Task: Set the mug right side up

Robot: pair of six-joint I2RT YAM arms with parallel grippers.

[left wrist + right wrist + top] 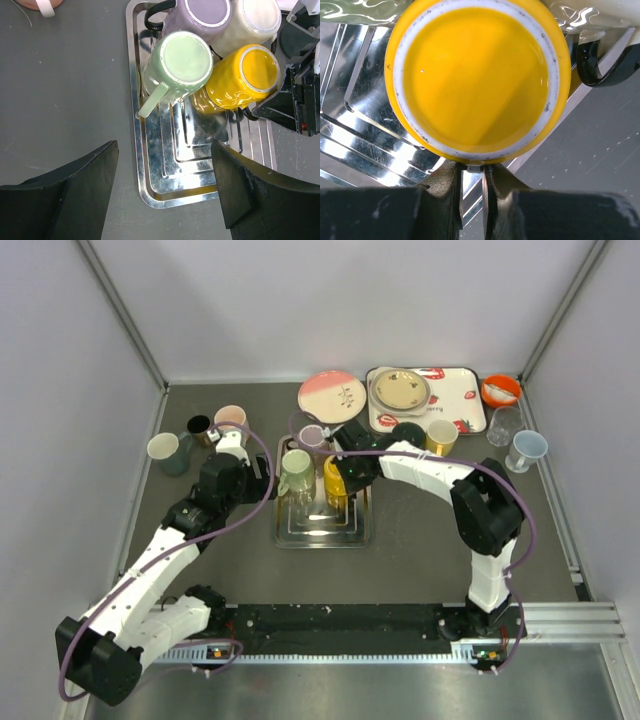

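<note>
Several mugs stand upside down on a ribbed metal tray point(322, 535). The yellow mug point(335, 480) shows its flat base point(475, 75) in the right wrist view. My right gripper point(472, 172) sits at its near edge, fingers point(442, 187) drawn almost together on the mug's black handle. A pale green mug point(182, 62) with its handle toward the lower left stands beside it. A lavender mug point(202, 15) and a cream mug point(255, 20) stand behind. My left gripper point(164, 165) hangs open just left of the tray, holding nothing.
A pink plate point(332, 395), a strawberry-print tray point(455, 390) with a plate, an orange bowl point(500, 390), a glass point(505, 425) and a blue cup point(527, 448) crowd the back right. More cups point(165, 450) and a pink mug point(230, 418) stand at the back left.
</note>
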